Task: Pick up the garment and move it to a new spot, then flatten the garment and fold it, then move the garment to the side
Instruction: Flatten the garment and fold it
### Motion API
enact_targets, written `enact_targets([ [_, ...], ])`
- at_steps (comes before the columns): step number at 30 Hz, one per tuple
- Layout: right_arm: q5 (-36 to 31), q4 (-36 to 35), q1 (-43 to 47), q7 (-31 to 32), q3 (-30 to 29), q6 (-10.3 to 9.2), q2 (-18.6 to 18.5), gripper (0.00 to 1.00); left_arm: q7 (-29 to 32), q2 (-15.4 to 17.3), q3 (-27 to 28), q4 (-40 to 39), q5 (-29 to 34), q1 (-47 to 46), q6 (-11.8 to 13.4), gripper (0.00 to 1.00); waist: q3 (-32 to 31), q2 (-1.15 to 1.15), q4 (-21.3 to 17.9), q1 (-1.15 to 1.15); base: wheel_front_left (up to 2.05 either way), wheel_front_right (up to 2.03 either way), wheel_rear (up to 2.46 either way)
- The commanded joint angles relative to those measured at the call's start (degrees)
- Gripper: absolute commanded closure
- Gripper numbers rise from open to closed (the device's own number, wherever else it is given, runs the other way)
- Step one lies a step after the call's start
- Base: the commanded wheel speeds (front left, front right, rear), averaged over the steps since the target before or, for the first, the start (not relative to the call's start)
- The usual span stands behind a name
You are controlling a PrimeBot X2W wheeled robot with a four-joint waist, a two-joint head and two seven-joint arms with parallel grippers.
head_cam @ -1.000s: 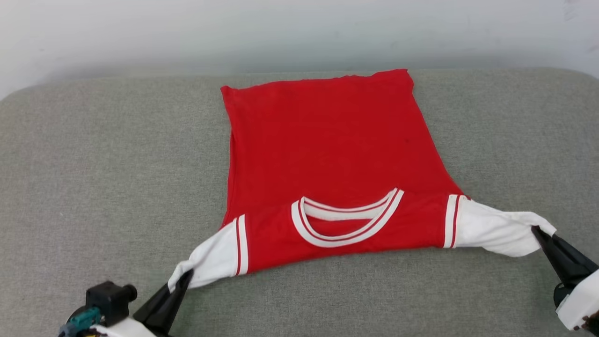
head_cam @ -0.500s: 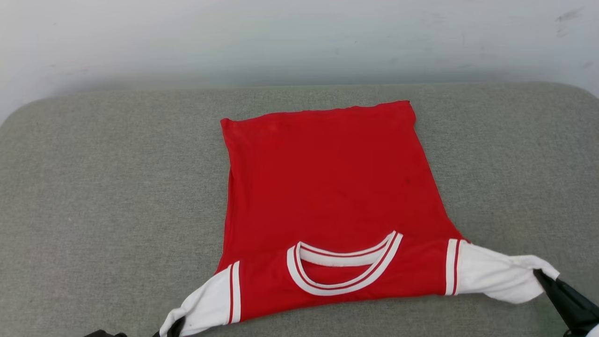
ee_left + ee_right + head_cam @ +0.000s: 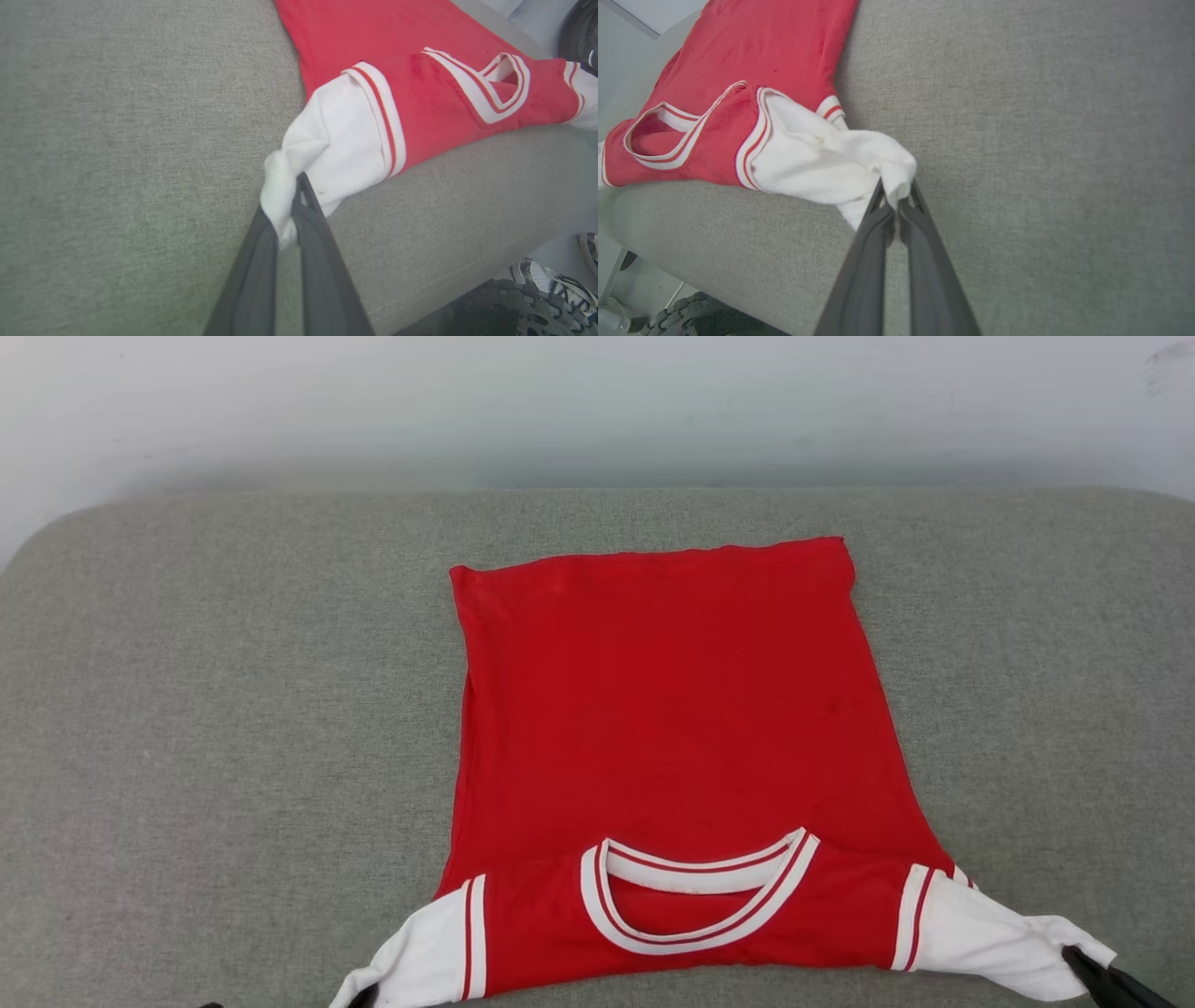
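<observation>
Left hand: clamped shut on the bunched cuff of the white left sleeve.
Right hand: pinched shut on the end of the white right sleeve.
Red jersey: spread on the grey bench, collar nearest the robot, hem at the far side; no lettering is seen.
Step in hand: flattening, judged nearly done; the body lies smooth.
Done well: the sleeves should be drawn apart evenly and low, so the shoulder line is straightened and the hem is not dragged; each sleeve should be laid flat before release.
</observation>
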Motion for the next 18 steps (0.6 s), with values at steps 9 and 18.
enact_targets([
  [9, 9.67, 1.82, -1.69, 13.12, -2.17, -0.1, 0.82, 0.53, 0.04, 0.7, -2.37, 1.78, -0.61, -3.69, 0.03, 1.0, 1.12, 0.0, 0.24, 0.0, 0.0, 0.0, 0.0],
  [18, 19.54, -3.55, -5.28, 22.38, -14.19, -0.07, -7.04, 0.0, 0.08, 1.3, -4.28, 2.33, -0.45, -6.14, 0.03, 1.0, 2.42, 0.0, 1.07, 0.0, 0.0, 0.0, 0.0],
])
